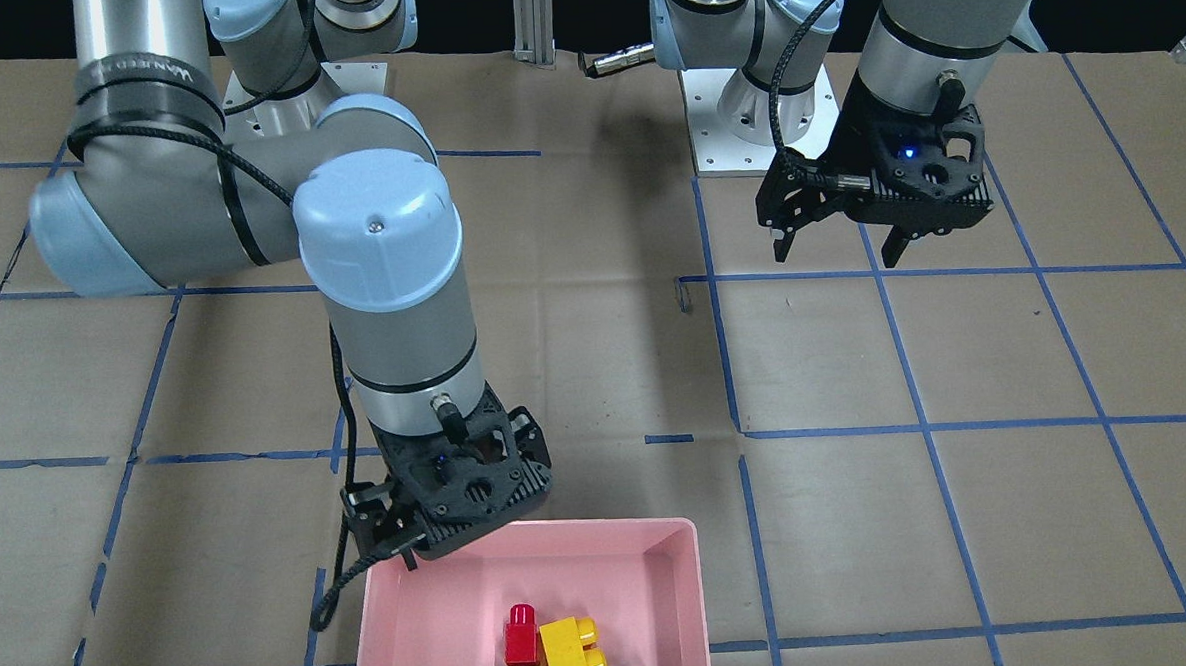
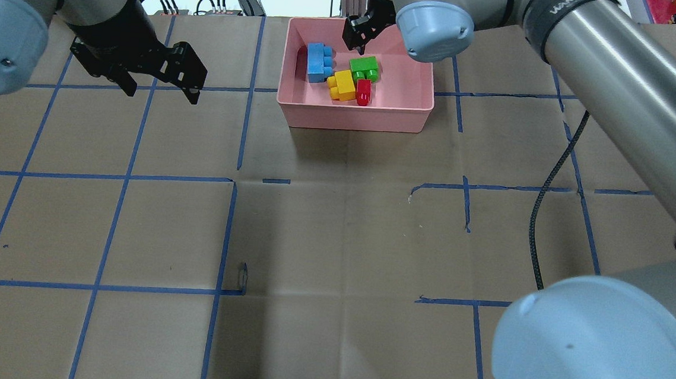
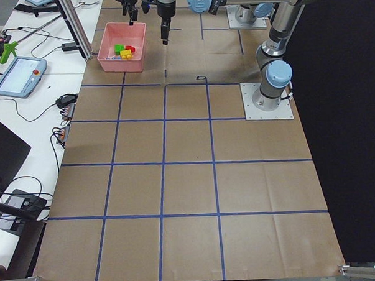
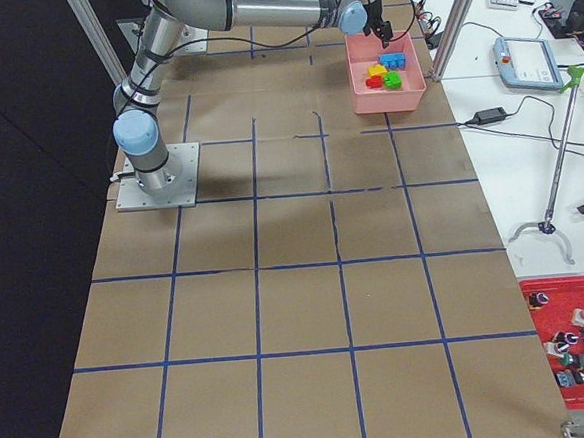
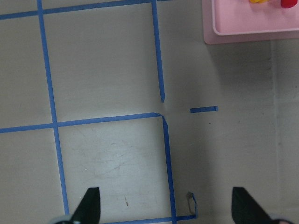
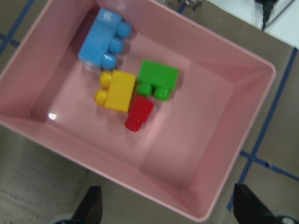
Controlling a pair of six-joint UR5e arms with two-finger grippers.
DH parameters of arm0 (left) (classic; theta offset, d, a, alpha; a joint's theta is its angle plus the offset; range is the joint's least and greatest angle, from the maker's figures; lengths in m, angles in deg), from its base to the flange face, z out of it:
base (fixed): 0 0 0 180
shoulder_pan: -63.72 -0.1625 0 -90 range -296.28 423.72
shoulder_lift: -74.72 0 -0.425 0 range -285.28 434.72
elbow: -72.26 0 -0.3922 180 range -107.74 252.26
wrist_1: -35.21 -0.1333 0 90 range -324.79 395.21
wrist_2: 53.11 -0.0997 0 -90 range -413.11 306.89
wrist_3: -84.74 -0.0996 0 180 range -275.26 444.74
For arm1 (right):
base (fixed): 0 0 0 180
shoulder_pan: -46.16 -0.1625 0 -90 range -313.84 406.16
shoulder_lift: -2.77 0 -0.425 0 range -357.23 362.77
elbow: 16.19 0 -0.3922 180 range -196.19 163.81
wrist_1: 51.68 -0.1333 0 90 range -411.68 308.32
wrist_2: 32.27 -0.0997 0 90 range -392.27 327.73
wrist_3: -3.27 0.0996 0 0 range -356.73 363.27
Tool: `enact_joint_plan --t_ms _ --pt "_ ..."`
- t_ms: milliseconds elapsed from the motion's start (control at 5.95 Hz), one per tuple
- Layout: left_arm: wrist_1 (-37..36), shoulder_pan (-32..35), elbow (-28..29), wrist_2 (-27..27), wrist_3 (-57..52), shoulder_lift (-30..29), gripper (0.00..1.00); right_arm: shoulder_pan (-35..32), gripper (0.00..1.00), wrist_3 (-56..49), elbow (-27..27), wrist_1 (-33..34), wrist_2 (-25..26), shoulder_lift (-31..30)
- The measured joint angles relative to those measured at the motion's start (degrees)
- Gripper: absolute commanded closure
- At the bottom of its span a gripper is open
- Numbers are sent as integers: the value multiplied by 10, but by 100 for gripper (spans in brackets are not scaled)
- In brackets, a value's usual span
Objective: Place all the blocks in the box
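Pink shallow plastic tray [image 6: 196, 130] is sitting at the far edge of the brown paper-covered counter [image 2: 334, 243]. All four bricks are lying clustered inside it: light blue three-stud brick [image 6: 105, 39], green two-stud brick [image 6: 159, 74], yellow two-stud brick [image 6: 120, 91], red one-stud brick [image 6: 140, 111]. Right arm's fingers [image 6: 92, 207] are being held spread and empty just over the tray. Left arm's fingers [image 5: 89, 207] are being held spread, well apart from it. Likely risk: the rim being clipped on lift-off and the tray getting dragged. Tray's long axis is running left-right. Blue brick is lying crosswise, studs pointing to the robot's right.

Brown table [image 2: 340, 243], blue tape grid [image 2: 77, 175]
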Motion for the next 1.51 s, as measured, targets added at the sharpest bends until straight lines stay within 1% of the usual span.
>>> enact_joint_plan --t_ms 336,504,672,840,1008,1176,1344,1512 --pt "-2 0 1 0 -3 0 0 35 0 105 9 -181 3 -93" --pt "-2 -1 1 0 -3 1 0 42 3 148 20 -237 4 -132" --pt "-2 -2 1 1 -3 3 0 45 4 163 50 -264 4 -165" --pt "-2 -2 1 3 -3 2 0 46 1 167 116 -260 2 -209" --pt "-2 -2 1 3 -4 2 0 47 0 166 206 -214 1 -257" --pt "-2 -2 1 4 -4 2 0 49 0 162 279 -153 2 -295" --pt "-2 -2 1 4 -4 1 0 51 0 160 311 -120 2 -316" --pt "-2 -2 1 3 -4 1 0 52 0 156 311 -112 2 -324"
